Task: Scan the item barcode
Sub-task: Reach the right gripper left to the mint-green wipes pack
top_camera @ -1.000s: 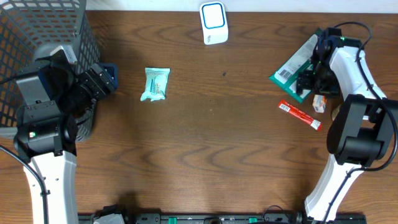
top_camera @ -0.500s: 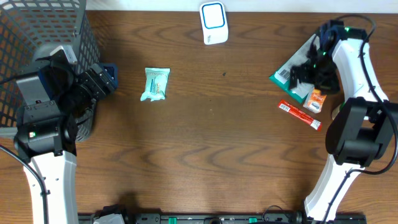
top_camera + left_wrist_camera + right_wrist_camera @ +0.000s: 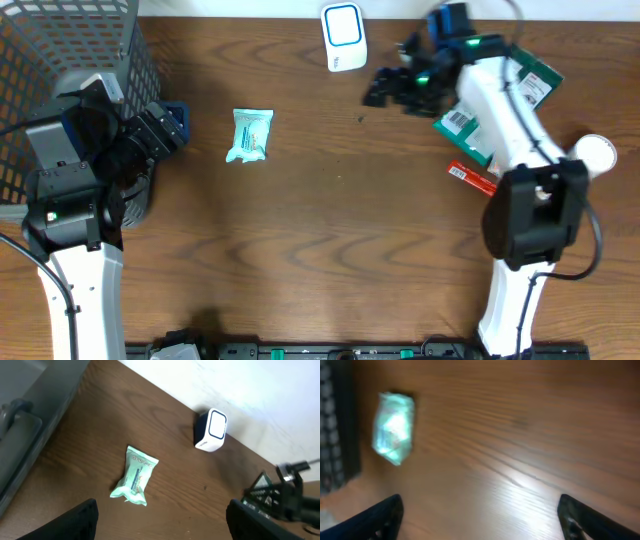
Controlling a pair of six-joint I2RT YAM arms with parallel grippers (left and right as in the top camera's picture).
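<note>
Where the wire basket (image 3: 60, 45) fills the far left corner of the desk (image 3: 330, 250), the left pincer (image 3: 161, 510) hangs just beside it. Its jaws stand wide apart with nothing between them.

A little to the right lies the teal packet (image 3: 250, 135), flat on the bare wood and well apart from everything else. It is probably the item to be scanned. It looks like a sealed soft pouch with crimped ends: light, yielding under pressure, and with a glossy film that could slip. A grip across its short width near the middle seems soundest, because the crimped ends would fold and let it dangle. Which face carries the barcode cannot be told from here.

Farther right, at the back edge, the white and blue scanner (image 3: 343, 38) stands upright. Just beyond it the right pincer (image 3: 380, 88) hovers above the desk, pointed toward the packet, which shows blurred in its wrist view. Those jaws are spread wide as well and hold nothing.

Past the right arm lie a green pack (image 3: 462, 127) with a printed barcode and a red tube (image 3: 468, 177), partly hidden.
</note>
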